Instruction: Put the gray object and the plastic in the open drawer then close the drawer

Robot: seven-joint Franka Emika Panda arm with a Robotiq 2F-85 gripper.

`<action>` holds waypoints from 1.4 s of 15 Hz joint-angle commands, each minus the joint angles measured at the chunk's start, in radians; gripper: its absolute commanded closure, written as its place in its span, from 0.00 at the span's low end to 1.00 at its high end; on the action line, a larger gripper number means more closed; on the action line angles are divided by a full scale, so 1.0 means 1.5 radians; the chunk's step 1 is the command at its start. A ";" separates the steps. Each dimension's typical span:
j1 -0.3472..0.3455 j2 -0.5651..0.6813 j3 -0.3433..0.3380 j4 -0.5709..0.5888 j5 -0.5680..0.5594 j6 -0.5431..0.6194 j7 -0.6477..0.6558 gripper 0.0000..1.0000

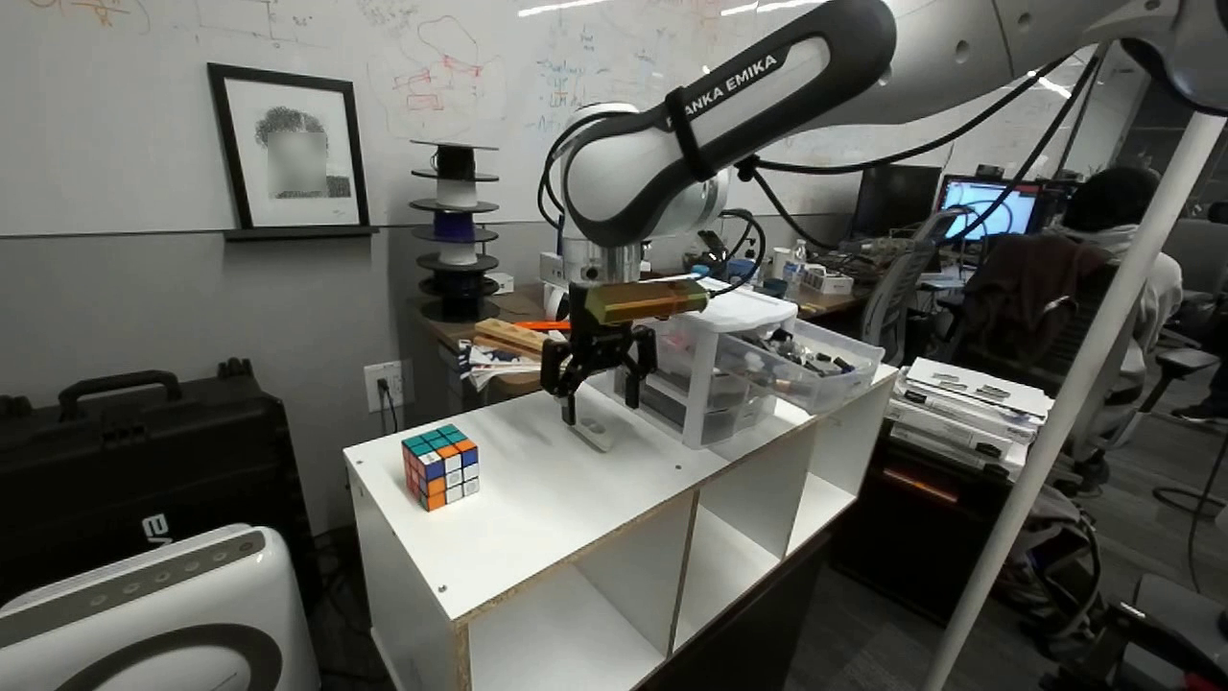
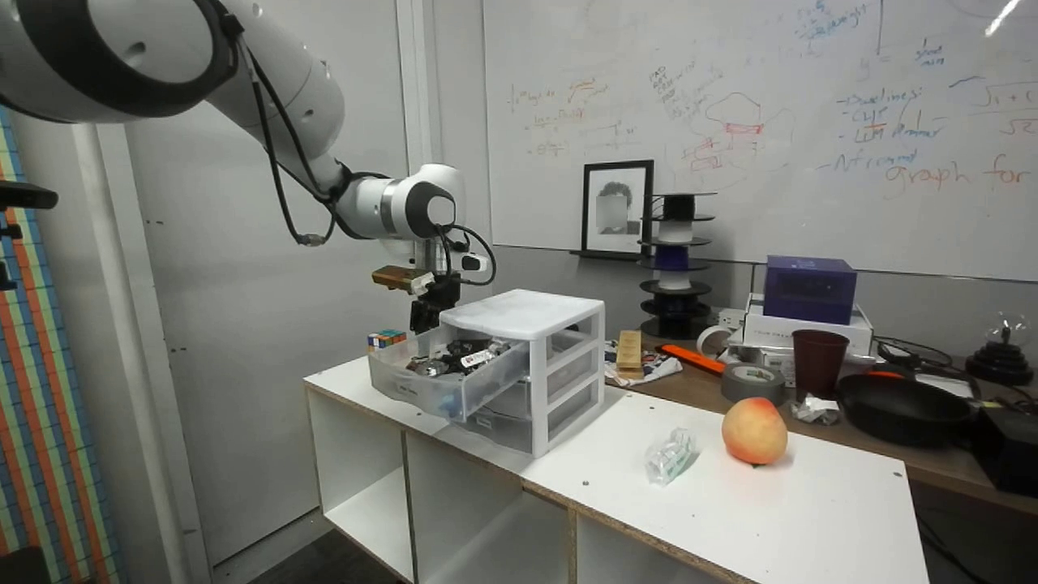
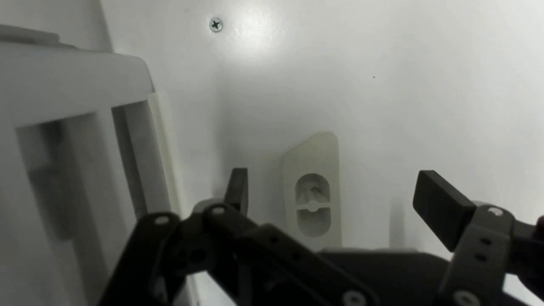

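The gray object [image 1: 595, 439] is a flat elongated piece on the white cabinet top. In the wrist view the gray object [image 3: 312, 163] lies between the spread fingers, nearer the left one, its lower end hidden by the gripper. My gripper [image 1: 602, 405] is open and points down just above it, holding nothing; it also shows in the wrist view [image 3: 331, 195]. The clear crumpled plastic [image 2: 671, 457] lies on the cabinet top across the drawer unit from the gripper. The translucent top drawer [image 2: 413, 389] is pulled out and holds small dark parts; it also shows in an exterior view [image 1: 849, 384].
The white drawer unit [image 1: 703, 389] stands close beside the gripper, and its frame shows at the left of the wrist view [image 3: 76, 78]. A puzzle cube [image 1: 441, 467] sits near the cabinet's end. A peach [image 2: 754, 431] lies near the plastic.
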 commanded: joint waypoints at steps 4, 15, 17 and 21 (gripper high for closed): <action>0.015 0.083 -0.020 0.106 0.006 -0.017 -0.005 0.00; 0.009 0.090 -0.008 0.127 0.013 -0.022 -0.047 0.82; 0.010 0.077 -0.006 0.112 0.011 -0.018 -0.057 0.81; 0.015 0.035 -0.005 0.075 0.006 -0.027 -0.074 0.81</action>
